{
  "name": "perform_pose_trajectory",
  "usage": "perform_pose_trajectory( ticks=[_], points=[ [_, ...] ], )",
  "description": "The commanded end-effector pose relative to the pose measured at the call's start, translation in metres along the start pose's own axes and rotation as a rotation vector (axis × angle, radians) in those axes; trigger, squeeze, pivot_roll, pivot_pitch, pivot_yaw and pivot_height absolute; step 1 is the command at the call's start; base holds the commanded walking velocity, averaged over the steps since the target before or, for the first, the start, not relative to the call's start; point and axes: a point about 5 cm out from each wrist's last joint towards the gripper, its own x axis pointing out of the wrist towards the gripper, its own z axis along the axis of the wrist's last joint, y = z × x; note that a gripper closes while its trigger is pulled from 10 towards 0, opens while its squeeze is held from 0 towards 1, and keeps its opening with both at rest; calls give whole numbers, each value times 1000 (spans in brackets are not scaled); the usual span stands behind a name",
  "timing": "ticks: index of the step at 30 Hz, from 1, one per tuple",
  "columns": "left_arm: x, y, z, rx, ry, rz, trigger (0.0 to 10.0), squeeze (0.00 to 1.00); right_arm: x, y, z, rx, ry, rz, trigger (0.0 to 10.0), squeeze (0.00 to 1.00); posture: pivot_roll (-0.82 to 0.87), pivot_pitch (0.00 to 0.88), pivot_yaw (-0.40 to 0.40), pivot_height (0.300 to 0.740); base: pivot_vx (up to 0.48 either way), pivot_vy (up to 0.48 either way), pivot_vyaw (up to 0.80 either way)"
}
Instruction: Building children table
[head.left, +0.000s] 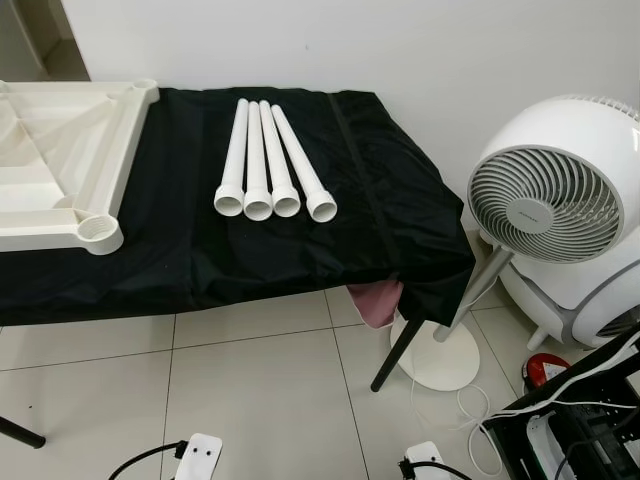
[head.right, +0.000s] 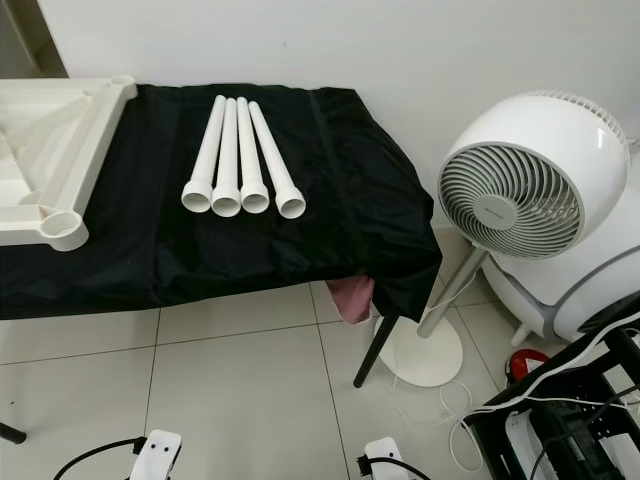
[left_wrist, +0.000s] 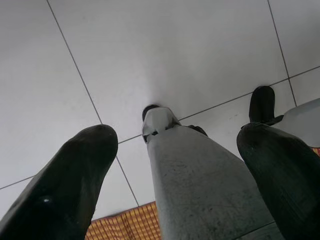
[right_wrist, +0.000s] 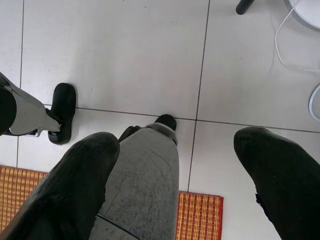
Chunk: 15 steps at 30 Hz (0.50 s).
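White-tiled room, plain white wall. In front of you is a low table under a black cloth (head.left: 300, 240).

Four white legs (head.left: 270, 160) lie side by side on the cloth, touching, open socket ends facing you. The cream tabletop (head.left: 70, 160) sits upside down on the left end of the cloth, with a round corner socket (head.left: 100, 233) at its near corner. It's well apart from the legs.

Both arms hang idle over the floor. Left gripper (left_wrist: 175, 165) and right gripper (right_wrist: 185, 175) both have fingers spread apart, holding nothing.

My read on handling: the legs look like hollow rigid plastic, so light, stiff, smooth, and likely to roll. Grab one mid-shaft, across the tube, outermost right leg first so you don't knock its neighbours. The tabletop looks bulky but light; it may slide on the cloth when you push a leg into a socket, so brace it.

A standing fan (head.left: 545, 200) and loose cables (head.left: 470, 410) are on the right. Keep clear.
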Motion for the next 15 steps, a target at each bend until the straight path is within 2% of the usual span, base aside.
perform_pose_trajectory(
  ticks=[1, 12, 15],
  points=[
    [-1, -2, -7, -15, 20, -28, 10000, 0, -1, 0, -5, 11, 15, -2, 10000, 0, 74, 26, -59, 740, 0, 0, 0],
    [-1, 3, -2, -21, -6, -30, 10000, 0, 0, 0, -1, 0, 3, 5, 10000, 0, 76, 24, -65, 740, 0, 0, 0],
    [-1, 1, 5, 4, -55, -31, 10000, 0, 0, -1, 2, -4, -16, 5, 10000, 0, 77, 23, -67, 740, 0, 0, 0]
  ],
)
